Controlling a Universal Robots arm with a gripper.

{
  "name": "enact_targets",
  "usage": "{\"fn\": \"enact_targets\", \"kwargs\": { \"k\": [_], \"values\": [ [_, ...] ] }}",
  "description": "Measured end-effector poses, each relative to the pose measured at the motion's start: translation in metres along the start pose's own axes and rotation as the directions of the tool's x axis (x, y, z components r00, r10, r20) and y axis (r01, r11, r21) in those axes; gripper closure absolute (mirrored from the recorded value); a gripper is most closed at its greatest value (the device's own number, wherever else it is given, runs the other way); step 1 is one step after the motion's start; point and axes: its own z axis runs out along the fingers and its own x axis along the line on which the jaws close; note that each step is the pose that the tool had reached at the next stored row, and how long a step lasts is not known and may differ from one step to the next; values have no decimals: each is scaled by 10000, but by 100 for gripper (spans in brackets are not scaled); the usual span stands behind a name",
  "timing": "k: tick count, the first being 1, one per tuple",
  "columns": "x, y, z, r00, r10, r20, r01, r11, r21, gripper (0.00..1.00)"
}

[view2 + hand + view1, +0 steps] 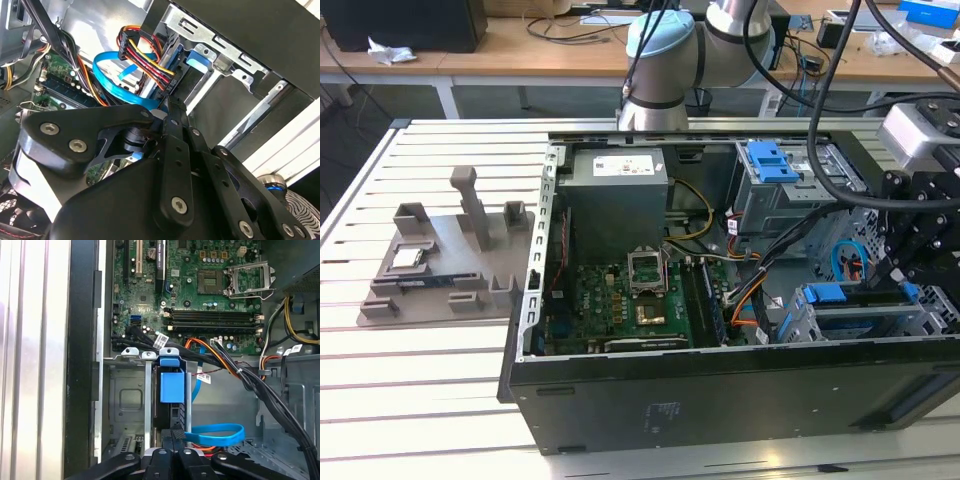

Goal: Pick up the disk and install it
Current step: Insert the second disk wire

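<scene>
On the table (420, 390) sits an open computer case (720, 400). Inside it lies a green board (610, 320) with an open chip socket (648, 268). A grey box (617, 195) stands behind the board. At the exterior view's left, a grey tray (440, 270) rests on the table, well apart from the arm.

The gripper (903, 285) is down inside the case, at the exterior view's right. The disk (850, 300) is right beside it. The disk stands on its edge in a slot of the grey metal cage (800, 320), near the front wall of the case.

In the first wrist view, the disk (170, 387) shows its blue frame. It sits between thin metal walls, and the gripper (172, 440) is just at its near end. I cannot tell if the gripper is open or closed, or if it grips the disk.

A flat blue cable (220, 430) loops just beside the gripper. In the second wrist view, the gripper (170, 107) points at that same blue cable (107, 70) and a bunch of red, yellow and black wires (145, 55).
</scene>
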Motion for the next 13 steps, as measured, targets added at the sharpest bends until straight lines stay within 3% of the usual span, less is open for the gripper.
{"fn": "enact_targets", "kwargs": {
  "k": [7, 13],
  "values": [
    [39, -12, 6, 10000, 2, 19, -2, 10000, -13, 89],
    [2, -16, 28, 10000, 42, 25, -42, 10000, -25, 89]
  ]
}}
